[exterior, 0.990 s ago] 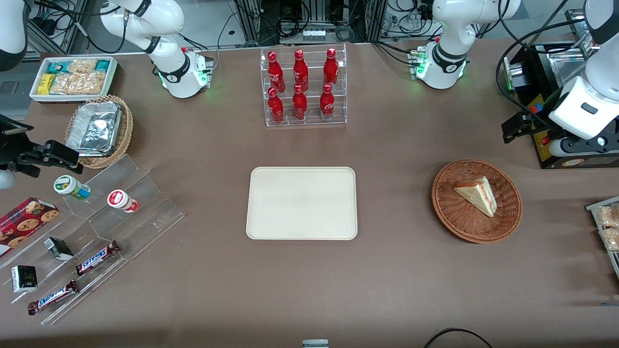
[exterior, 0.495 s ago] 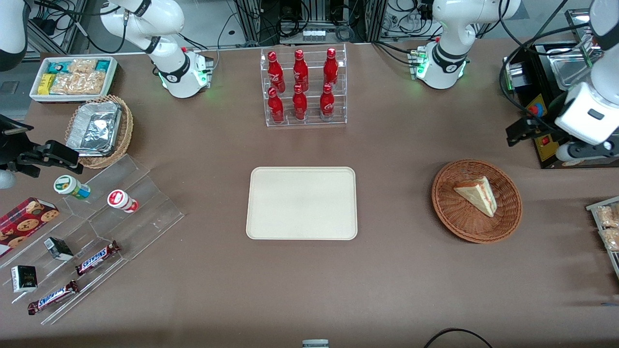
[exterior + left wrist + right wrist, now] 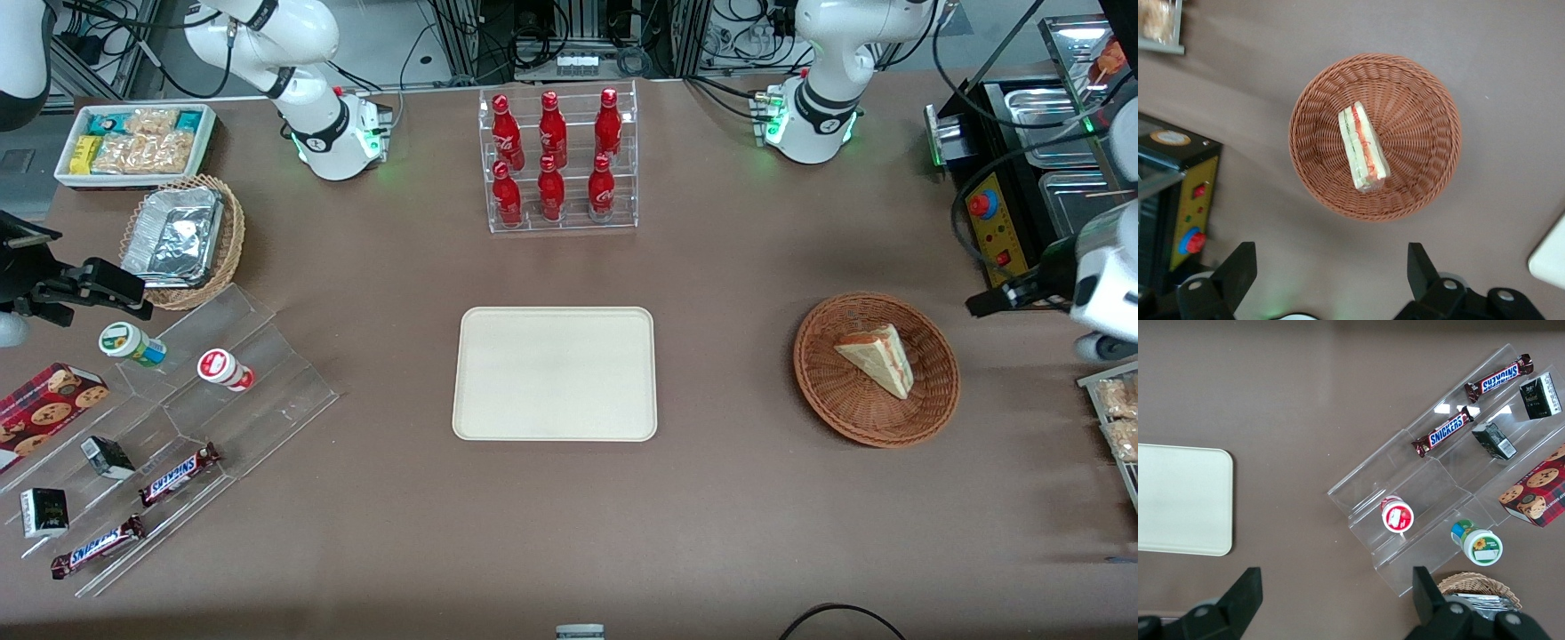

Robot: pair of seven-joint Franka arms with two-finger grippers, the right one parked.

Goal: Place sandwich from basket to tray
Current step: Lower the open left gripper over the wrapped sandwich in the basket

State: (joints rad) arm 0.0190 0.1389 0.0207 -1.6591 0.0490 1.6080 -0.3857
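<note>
The sandwich [image 3: 877, 358] lies in the reddish-brown wicker basket [image 3: 836, 411] on the counter [image 3: 729, 498], its red and green filling edge showing. The claw [image 3: 1331, 273] hovers above the counter just beside the basket, fingers [image 3: 1238, 270] spread wide and holding nothing. The cream tray [image 3: 555, 373] sits well apart, toward the parked arm's end.

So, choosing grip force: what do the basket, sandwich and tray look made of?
Basket: woven wicker, reddish-brown, ribbed. Sandwich: soft pale bread, red and green filling. Tray: smooth matte cream, probably plastic. Gripper open beside the basket.
</note>
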